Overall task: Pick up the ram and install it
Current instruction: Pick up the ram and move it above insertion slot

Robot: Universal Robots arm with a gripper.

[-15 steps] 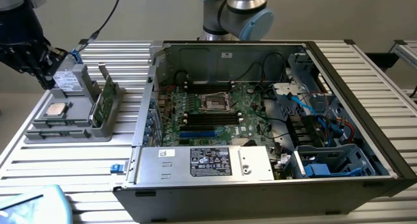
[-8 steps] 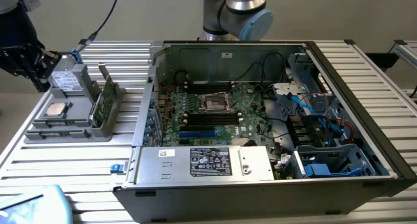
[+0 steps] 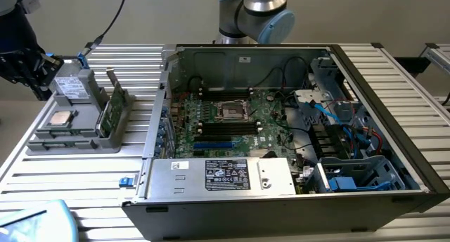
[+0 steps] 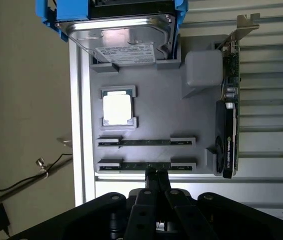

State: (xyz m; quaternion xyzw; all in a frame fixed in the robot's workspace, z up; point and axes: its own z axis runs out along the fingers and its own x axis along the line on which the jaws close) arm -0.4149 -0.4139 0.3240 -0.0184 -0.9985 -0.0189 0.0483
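A black open tower computer case [image 3: 281, 215] lies on its side over the middle and right of the exterior view, its green motherboard [image 3: 232, 121] facing up. It rests on a slatted aluminium table [image 3: 70, 184].

The black gripper [image 3: 25, 60] hangs at the upper left of the exterior view, above a grey plastic parts tray [image 3: 70, 147] at the exterior view's left. Its 2 fingers [image 4: 162, 186] are pressed almost together, with barely a slit between them and nothing in their grasp.

On the tray, a black-and-green graphics card with a metal bracket [image 4: 228, 140] stands along 1 long side. A silver hard drive in a blue caddy [image 4: 126, 45] sits at the end farthest from the fingers.

2 long, thin dark-green ram sticks stand on edge, showing as narrow strips, each held by grey brackets at both ends. Their long axes are parallel, crossing the tray at right angles to the graphics card. The nearer ram [image 4: 146, 165] lies just beyond the fingertips; whether they touch it I cannot tell. The farther ram [image 4: 146, 142] sits between it and a square silver processor chip [image 4: 117, 108].
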